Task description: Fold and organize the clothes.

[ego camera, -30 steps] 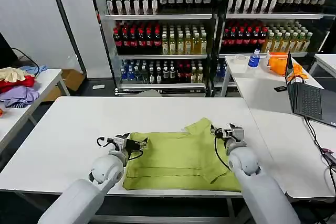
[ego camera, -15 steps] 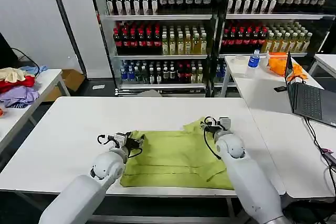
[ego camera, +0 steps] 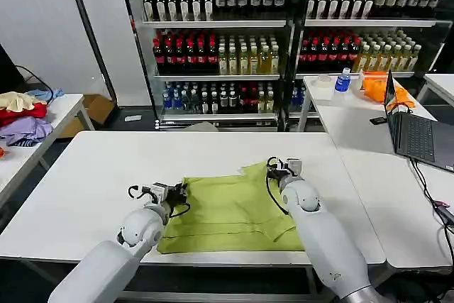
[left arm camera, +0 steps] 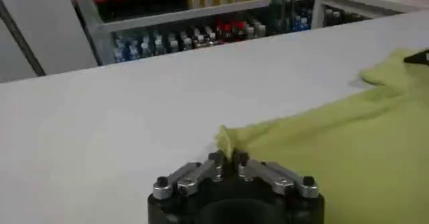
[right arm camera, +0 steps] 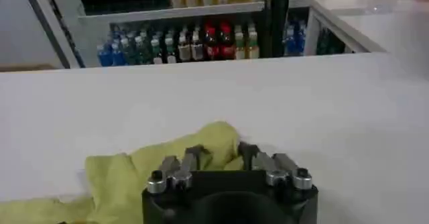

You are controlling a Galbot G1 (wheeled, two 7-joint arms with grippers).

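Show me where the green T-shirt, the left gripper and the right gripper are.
green T-shirt (ego camera: 227, 211), head view, middle of the spread fabric.
left gripper (left arm camera: 230, 158), left wrist view, between fingertips pinching the shirt corner.
right gripper (right arm camera: 221, 153), right wrist view, between fingertips around bunched fabric.

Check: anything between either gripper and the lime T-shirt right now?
Nothing visible. The left gripper is shut on the lime T-shirt at its left corner, and the right gripper is shut on its far right sleeve. The white table around the shirt shows only bare surface.
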